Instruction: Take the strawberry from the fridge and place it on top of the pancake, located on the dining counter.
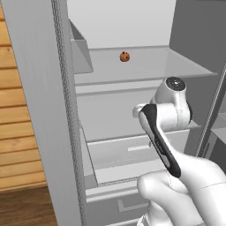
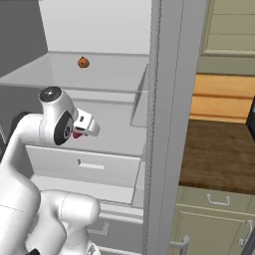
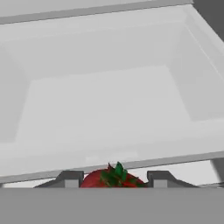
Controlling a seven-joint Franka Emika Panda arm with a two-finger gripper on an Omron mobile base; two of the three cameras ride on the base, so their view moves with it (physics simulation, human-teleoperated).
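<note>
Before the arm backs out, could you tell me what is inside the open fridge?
An orange-brown ball sits on the upper shelf of the fridge. Lower down, the gripper is shut on the strawberry. The arm hides part of the lower shelves.

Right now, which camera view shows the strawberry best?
The hand view: the strawberry sits red with green leaves between the end effector fingertips. The right base view gives a small red patch under the hand; in the left base view the arm blocks it.
</note>
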